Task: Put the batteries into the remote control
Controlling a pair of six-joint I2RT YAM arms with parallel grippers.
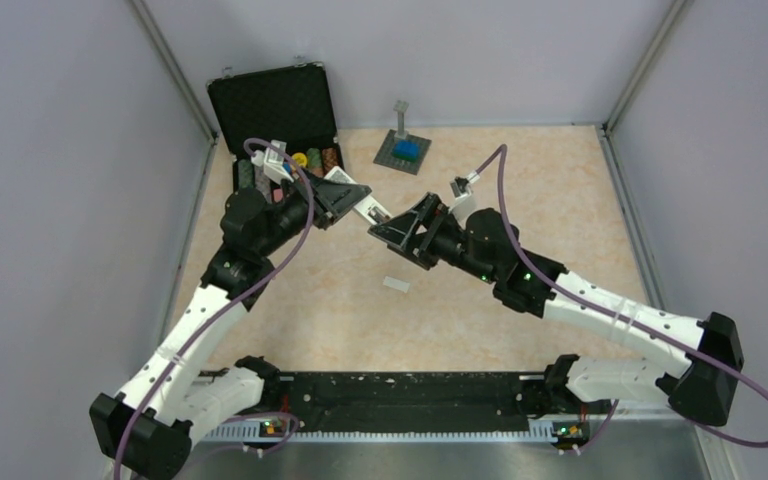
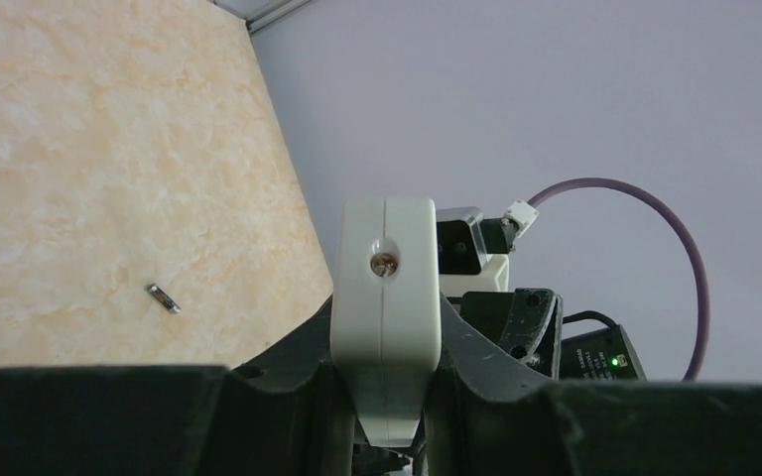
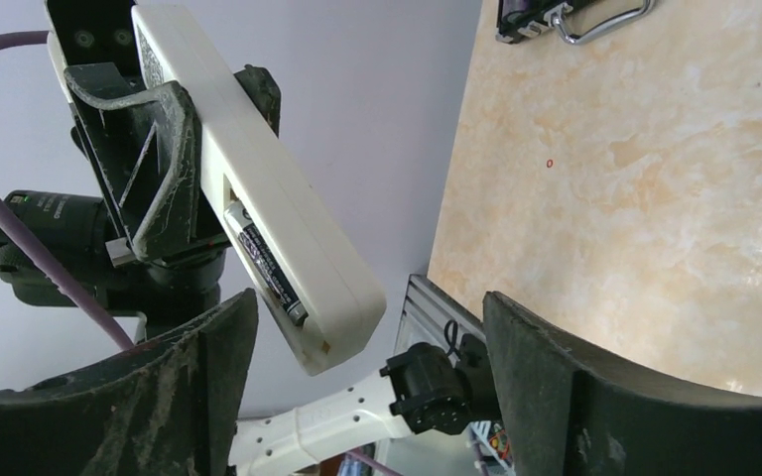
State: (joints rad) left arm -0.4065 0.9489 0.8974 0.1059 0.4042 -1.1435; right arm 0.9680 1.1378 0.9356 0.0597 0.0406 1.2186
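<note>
The slim white plastic remote control (image 3: 258, 169) is up in the air above the beige marbled surface (image 1: 360, 325), gripped by the black fingers of the left arm (image 3: 154, 178). One thin dark cylindrical battery (image 3: 263, 263) lies in its open compartment, so I judge the task about half done. The black fingers of the right arm (image 3: 595, 397) stand wide apart and empty near the remote, and I count one remote, one loaded battery, one small dark piece (image 2: 163, 297) on the surface, maybe the second battery, and one loose small white cover plate (image 1: 396, 285).

Robot test cell in a lab
A marbled tabletop (image 1: 310, 320) is enclosed by plain grey panels (image 1: 60, 150) and metal corner posts (image 1: 174, 70).
</note>
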